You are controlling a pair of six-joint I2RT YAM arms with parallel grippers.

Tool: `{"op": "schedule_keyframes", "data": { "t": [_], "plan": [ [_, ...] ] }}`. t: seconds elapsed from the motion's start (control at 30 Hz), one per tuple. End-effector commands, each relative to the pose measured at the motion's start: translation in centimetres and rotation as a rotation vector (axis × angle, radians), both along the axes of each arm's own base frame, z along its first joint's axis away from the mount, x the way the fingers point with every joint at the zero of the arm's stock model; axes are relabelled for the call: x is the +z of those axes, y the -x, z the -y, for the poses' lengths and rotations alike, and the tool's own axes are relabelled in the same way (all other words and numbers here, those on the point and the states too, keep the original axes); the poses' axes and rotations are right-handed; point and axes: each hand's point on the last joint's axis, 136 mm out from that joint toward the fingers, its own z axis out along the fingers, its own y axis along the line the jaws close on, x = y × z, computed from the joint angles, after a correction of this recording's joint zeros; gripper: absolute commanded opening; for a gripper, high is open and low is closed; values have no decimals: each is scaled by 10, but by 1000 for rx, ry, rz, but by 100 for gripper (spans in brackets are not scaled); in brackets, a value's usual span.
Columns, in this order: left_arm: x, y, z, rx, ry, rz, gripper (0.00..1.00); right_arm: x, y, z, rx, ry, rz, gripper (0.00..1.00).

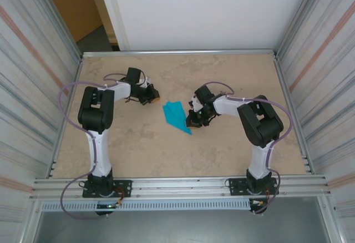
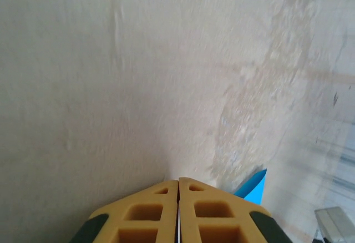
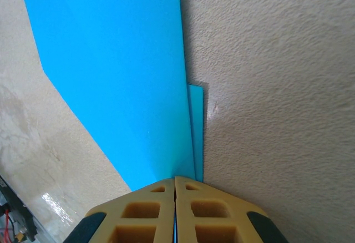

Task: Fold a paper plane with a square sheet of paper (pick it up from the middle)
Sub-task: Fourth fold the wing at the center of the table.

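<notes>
Your right gripper (image 3: 175, 177): closed, tips at folded edge of paper plane (image 3: 122, 71) in wrist view; pinch unclear. Your left gripper (image 2: 178, 181): closed, empty; overhead places it left of paper plane, apart.

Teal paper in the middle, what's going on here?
The paper plane lies on the table, folded into a pointed dart shape. The right pincer is shut on its edge, with the layered folds running in between the fingertips. The left pincer is shut on nothing and sits just off the paper's other side, not touching it.
</notes>
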Motion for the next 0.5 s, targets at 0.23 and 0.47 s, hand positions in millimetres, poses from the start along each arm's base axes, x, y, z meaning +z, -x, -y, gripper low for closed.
{"op": "schedule_keyframes", "data": {
  "t": [0.23, 0.47],
  "plan": [
    [87, 25, -5, 60, 22, 155, 27, 69, -37, -7, -94, -132, 161, 40],
    [83, 69, -21, 157, 29, 153, 54, 69, -52, 8, -63, -128, 226, 48]
  ]
}}
